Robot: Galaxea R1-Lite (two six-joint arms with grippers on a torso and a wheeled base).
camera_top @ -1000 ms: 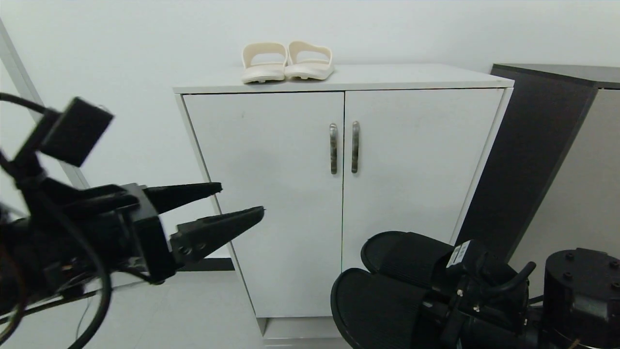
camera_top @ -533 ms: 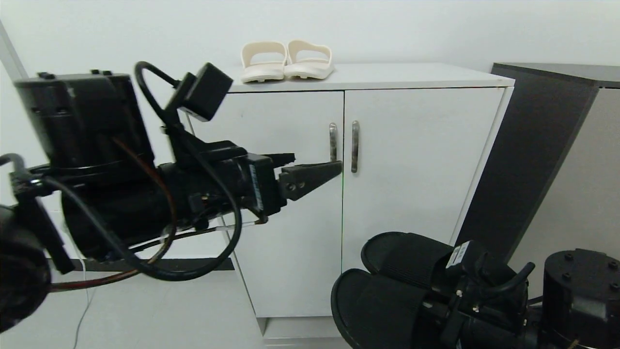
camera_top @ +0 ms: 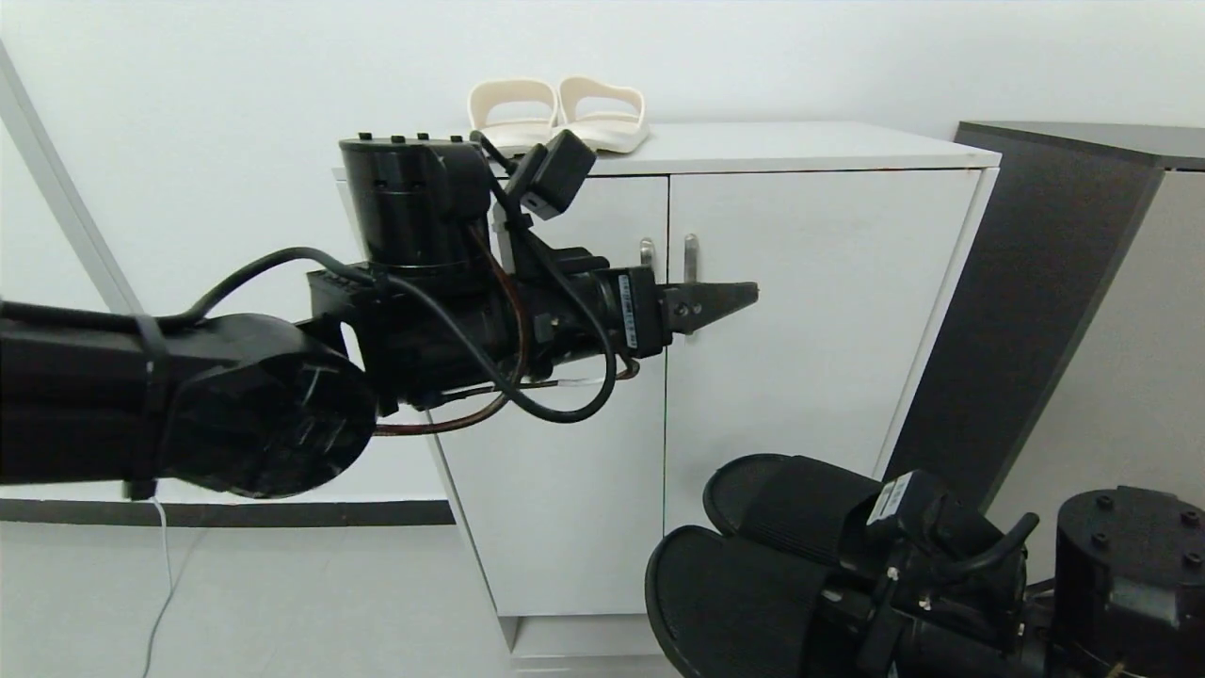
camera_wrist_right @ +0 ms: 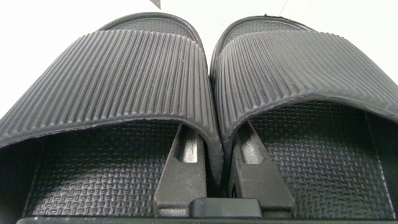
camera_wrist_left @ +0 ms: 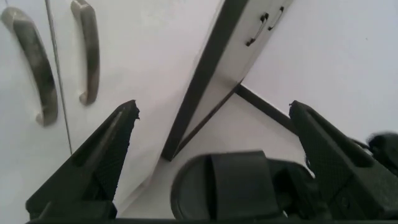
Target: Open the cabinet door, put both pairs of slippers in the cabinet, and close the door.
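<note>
My right fingers (camera_wrist_right: pixel 183 174) pinch the black slippers (camera_top: pixel 753 603) together, straps ribbed, footbeds dimpled; my left fingers (camera_wrist_left: pixel 93 162) gape wide beside the metal handles (camera_wrist_left: pixel 87 50) of the shut white cabinet (camera_top: pixel 810 377).

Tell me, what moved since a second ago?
The left gripper swung level from the left across to the handles, open, gripping nothing. The doors stay shut, the white slippers stay on top of the cabinet, and the right gripper still holds the black slippers.
</note>
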